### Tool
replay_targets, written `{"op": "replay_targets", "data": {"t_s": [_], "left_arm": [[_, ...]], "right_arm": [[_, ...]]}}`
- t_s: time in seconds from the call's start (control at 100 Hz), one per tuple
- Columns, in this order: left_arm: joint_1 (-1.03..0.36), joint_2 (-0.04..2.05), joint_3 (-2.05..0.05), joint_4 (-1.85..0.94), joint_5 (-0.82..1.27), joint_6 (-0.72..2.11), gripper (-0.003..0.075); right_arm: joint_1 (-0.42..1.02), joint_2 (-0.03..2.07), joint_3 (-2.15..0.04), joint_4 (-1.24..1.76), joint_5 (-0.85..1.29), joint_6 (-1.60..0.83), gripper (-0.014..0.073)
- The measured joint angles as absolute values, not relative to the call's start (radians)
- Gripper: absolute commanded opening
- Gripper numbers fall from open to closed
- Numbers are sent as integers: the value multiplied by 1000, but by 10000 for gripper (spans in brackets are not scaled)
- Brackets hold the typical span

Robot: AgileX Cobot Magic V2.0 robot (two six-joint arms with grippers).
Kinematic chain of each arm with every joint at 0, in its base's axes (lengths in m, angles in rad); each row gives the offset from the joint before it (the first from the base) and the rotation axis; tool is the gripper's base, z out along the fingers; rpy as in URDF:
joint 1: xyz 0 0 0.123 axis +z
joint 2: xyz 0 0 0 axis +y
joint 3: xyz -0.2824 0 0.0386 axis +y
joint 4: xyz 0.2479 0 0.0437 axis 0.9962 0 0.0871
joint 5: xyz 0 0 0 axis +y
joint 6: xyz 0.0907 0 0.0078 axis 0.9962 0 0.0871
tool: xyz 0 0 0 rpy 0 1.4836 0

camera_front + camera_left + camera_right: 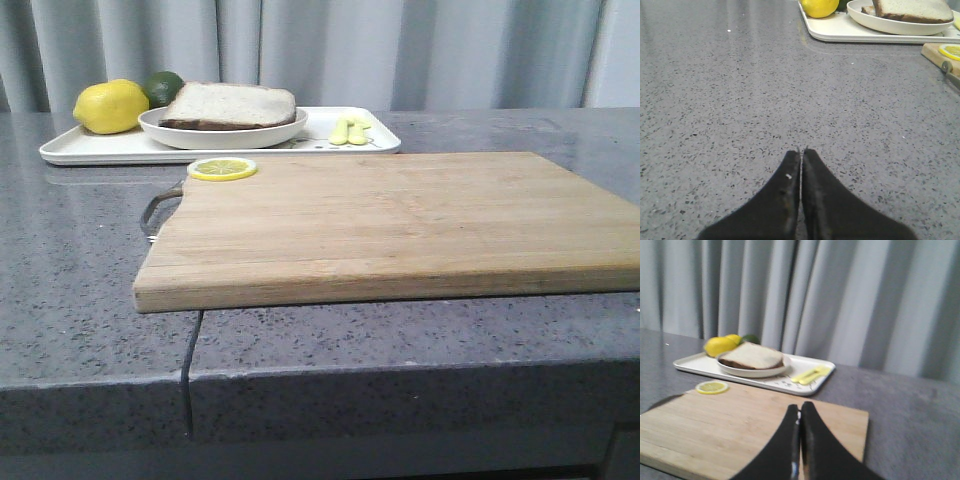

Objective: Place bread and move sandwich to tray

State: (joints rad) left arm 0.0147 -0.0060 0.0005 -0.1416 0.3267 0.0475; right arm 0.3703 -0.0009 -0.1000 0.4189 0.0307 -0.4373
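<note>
On the tray, one plated sandwich, one lemon, one lime, left tool and right tool both clenched empty.

White tray, brown-crusted pale sandwich, yellow lemon, speckled grey table, tan cutting board.

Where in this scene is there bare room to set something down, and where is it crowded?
Most of the cutting board is bare beyond the lemon slice at its far-left corner. Bare counter lies left of it. The tray is crowded: lemon, lime, sandwich, yellow utensils.
</note>
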Motion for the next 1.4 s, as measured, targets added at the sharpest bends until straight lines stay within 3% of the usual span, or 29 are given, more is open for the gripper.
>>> {"op": "replay_targets", "data": {"t_s": [0.24,0.43,0.86,1.4], "left_arm": [[15,-6,1,-142,327,47,-20],[15,-6,1,-142,327,47,-20],[15,-6,1,-144,327,47,-20],[15,-6,1,-144,327,47,-20]], "right_arm": [[172,-1,17,71,20,6,-62],[86,-1,28,-134,9,202,-62],[63,-10,28,-44,331,141,-62],[63,-10,25,0,362,95,-62]]}}
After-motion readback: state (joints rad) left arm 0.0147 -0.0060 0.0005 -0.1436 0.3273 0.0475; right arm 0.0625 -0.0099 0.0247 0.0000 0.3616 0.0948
